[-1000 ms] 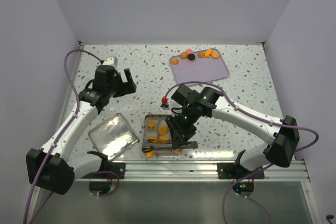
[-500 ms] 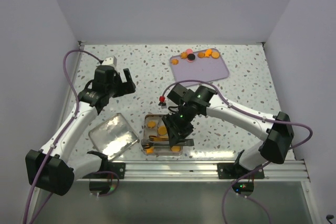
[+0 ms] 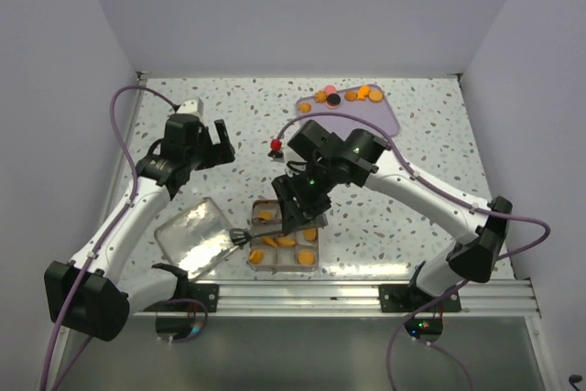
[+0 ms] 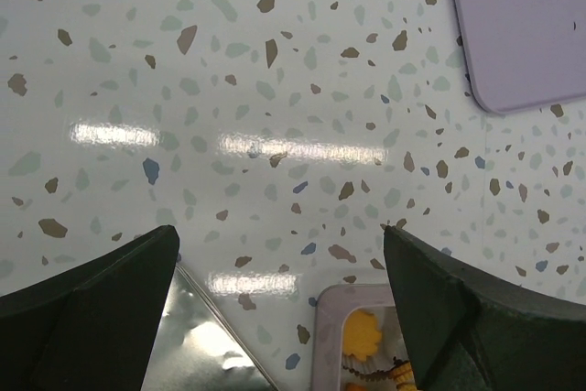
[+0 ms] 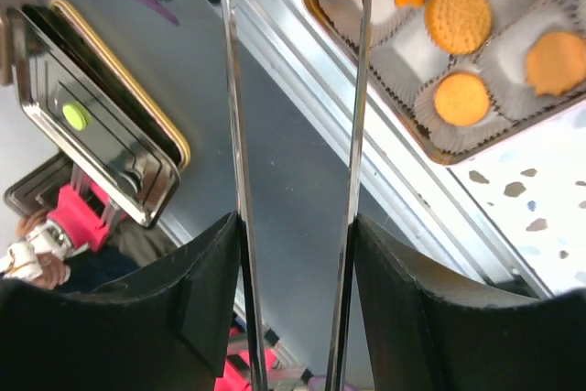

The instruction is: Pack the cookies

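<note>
My right gripper point(image 5: 295, 235) pinched slim metal tongs point(image 5: 357, 89), presumably for reaching orange round cookies point(image 5: 456, 17) in the square tin point(image 3: 284, 266); left gripper point(image 4: 279, 231) hung spread.

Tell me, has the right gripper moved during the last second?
Yes. The right gripper, holding tongs, went from above the near edge of the tin toward its far left corner.

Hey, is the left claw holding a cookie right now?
No, the left claw is open, with speckled tabletop showing between its fingers.
</note>
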Controlling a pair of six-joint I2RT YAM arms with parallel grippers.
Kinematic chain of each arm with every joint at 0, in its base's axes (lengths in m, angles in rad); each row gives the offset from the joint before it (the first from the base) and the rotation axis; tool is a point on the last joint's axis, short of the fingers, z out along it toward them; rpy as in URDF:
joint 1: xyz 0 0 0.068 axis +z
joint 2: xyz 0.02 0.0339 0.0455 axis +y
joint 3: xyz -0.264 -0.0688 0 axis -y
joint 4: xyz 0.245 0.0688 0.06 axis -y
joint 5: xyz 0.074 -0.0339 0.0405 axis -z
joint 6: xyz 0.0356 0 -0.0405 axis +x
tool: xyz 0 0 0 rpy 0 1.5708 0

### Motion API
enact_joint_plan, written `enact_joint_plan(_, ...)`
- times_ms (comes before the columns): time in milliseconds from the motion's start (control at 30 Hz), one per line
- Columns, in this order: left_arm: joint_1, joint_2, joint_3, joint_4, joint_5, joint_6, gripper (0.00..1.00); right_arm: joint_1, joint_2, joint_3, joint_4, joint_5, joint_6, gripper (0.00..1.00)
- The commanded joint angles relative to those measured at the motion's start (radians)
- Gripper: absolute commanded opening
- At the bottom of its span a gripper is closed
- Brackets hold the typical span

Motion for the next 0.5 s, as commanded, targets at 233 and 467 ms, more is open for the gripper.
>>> enact_joint_plan(233, 0.013, 0.009, 0.054, -0.003, -0.027, 0.037, 1.0, -0.134, -0.057, 0.243, -0.159, 0.362, 0.055, 0.54)
enact_joint_plan(467, 0.014, 0.01, 0.048, -0.002, -0.013, 0.034, 1.0, -0.459, -0.184, -0.013, -0.078, 0.677, 0.103, 0.55)
